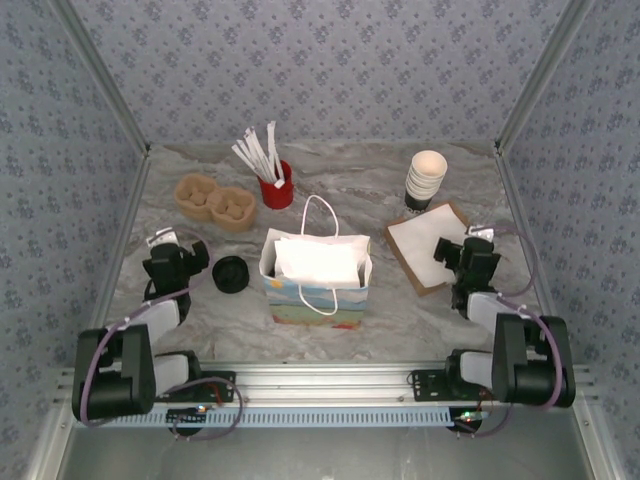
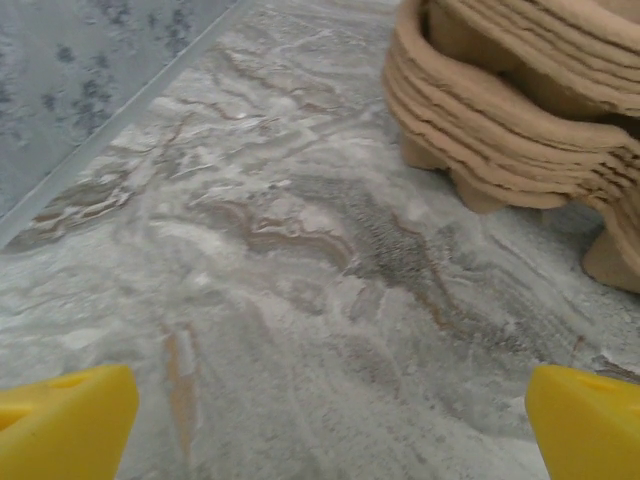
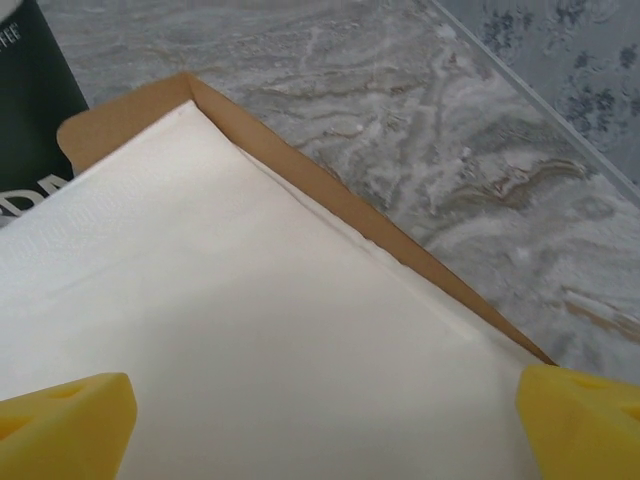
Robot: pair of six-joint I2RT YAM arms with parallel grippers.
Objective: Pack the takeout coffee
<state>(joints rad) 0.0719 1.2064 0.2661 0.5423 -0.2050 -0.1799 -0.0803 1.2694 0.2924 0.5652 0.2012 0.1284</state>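
The olive-green takeout coffee with its black lid is hidden or out of view. A gift bag (image 1: 316, 275) with white handles and white tissue stands at the table's centre. My left gripper (image 1: 176, 252) moves low at the left, open, its yellow fingertips (image 2: 65, 425) wide apart over bare marble with nothing between them. My right gripper (image 1: 470, 252) moves at the right, open over a stack of white napkins (image 3: 230, 320), its yellow fingertips (image 3: 580, 420) spread and empty.
A low black round piece (image 1: 230, 272) lies left of the bag. Brown pulp cup carriers (image 1: 214, 202) (image 2: 520, 110) sit at the back left, beside a red holder of stir sticks (image 1: 276, 186). A stack of paper cups (image 1: 425, 180) stands behind the brown napkin tray (image 1: 432, 280).
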